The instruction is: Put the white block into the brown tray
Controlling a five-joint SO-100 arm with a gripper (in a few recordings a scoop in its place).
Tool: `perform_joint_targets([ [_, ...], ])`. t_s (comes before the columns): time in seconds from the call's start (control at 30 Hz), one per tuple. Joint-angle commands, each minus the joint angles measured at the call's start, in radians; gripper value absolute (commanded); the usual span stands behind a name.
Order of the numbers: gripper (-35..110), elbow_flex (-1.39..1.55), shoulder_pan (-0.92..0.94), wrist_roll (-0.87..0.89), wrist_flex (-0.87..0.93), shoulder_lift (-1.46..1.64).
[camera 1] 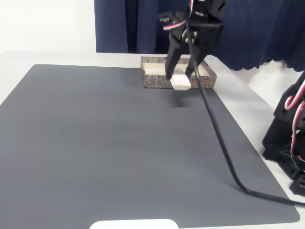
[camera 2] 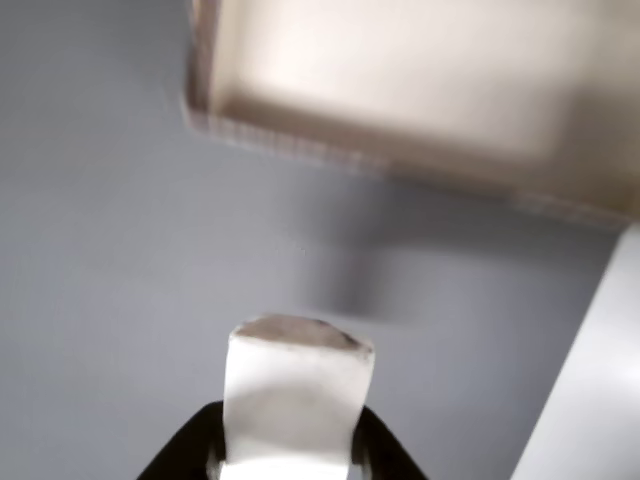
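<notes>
White block held aloft in the end effector, just short of the brown tray.

Surface [camera 1: 71, 59] — pale, wide, carrying all else. Mat [camera 1: 119, 143] — dark grey, covers most of the surface. Curtain [camera 1: 143, 24] — navy, hangs behind. Arm [camera 1: 198, 24] — black, reaches down from the top of the fixed view; a black cable [camera 1: 217, 133] trails from it across the mat toward the right edge. Brown tray [camera 1: 155, 82] — shallow, wood-grain printed sides, cream inside, at the mat's far edge; blurred in the wrist view [camera 2: 420, 90]. End effector [camera 1: 181, 78] — clenched on the white block. White block [camera 1: 181, 82] — small, off-white, raised off the mat over its own shadow, in front of the tray's near wall; wrist view [camera 2: 297, 395] shows it pinched between the two dark fingers [camera 2: 195, 445].
</notes>
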Motion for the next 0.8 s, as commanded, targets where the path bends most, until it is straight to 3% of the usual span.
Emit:
perform_joint_targets([
  [0.0, 21, -0.109, 0.038, -0.006, 0.018, -0.005],
  [0.4, 22, -0.258, 0.156, 0.002, 0.06, -0.144],
  [0.77, 22, -0.649, 0.279, -0.058, 0.16, -0.469],
])
